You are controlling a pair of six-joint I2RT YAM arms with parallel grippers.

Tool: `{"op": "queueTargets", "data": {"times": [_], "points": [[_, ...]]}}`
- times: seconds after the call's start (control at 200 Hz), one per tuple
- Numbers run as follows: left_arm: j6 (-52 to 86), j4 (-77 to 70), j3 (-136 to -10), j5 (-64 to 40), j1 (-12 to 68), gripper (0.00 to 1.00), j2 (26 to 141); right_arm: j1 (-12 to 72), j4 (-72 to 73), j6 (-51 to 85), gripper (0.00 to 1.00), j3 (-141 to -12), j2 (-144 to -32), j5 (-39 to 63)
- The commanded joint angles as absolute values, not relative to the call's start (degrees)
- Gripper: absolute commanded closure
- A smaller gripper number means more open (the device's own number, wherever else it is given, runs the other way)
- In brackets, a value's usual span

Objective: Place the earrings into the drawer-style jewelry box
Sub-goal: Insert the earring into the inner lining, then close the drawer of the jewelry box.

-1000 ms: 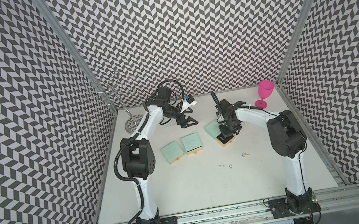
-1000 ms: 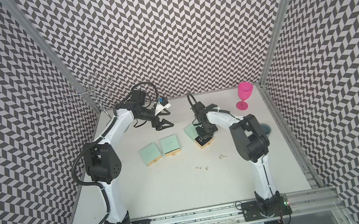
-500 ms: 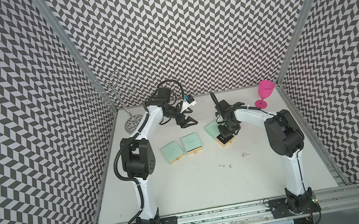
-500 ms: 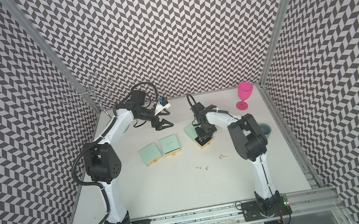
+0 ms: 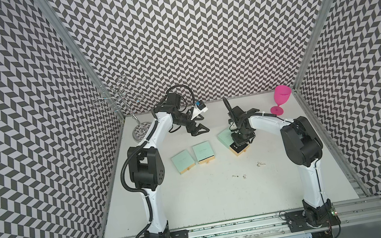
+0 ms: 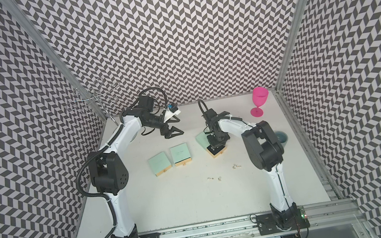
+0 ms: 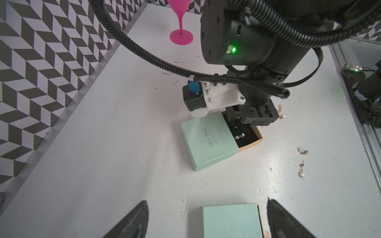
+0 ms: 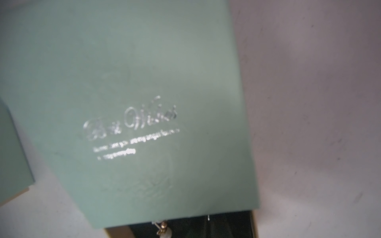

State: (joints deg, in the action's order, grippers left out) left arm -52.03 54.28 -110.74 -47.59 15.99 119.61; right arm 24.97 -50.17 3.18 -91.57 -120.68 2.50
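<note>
Hovering left gripper (image 5: pixel 200 131) spread wide, empty, right gripper (image 5: pixel 239 143) closed over drawer (image 7: pixel 250 144).

Lid of the open jewelry box (image 8: pixel 144 92), right of centre on the table: silver script reading "Best Wishes".
Small print under that script: two short silver lines, too blurred to read with certainty.
Lid of the middle mint-green box (image 7: pixel 231 222): similar script, only partly in view, unreadable.

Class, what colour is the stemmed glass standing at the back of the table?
The glass is bright pink, clearest in a top view.
</note>
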Motion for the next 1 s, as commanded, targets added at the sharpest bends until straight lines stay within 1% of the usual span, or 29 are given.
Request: {"op": "queueTargets", "data": {"times": [0.0,0.215,0.481,0.641,0.796,0.996], "points": [[-53.78,55.34,-112.63,-47.97,15.73,0.10,120.24,25.30,-51.39,2.72,0.93,-93.64,-119.33,0.66],[-54.33,55.48,-112.55,-47.41,15.71,0.10,119.81,25.22,-54.45,2.29,0.92,-95.93,-117.82,-0.08],[-54.59,55.63,-112.23,-47.08,15.91,0.10,119.41,25.31,-55.02,2.76,0.92,-95.27,-116.31,0.36],[-54.21,55.73,-113.48,-47.02,15.65,0.10,119.51,25.31,-55.97,3.47,0.93,-94.63,-112.86,0.11],[-53.19,56.02,-114.57,-46.95,14.61,0.10,119.19,25.26,-55.91,4.11,0.93,-89.18,-107.63,6.00],[-51.75,52.47,-112.42,-44.26,14.63,0.09,119.06,24.70,-51.23,9.23,0.94,-75.58,-98.42,8.80]]}}
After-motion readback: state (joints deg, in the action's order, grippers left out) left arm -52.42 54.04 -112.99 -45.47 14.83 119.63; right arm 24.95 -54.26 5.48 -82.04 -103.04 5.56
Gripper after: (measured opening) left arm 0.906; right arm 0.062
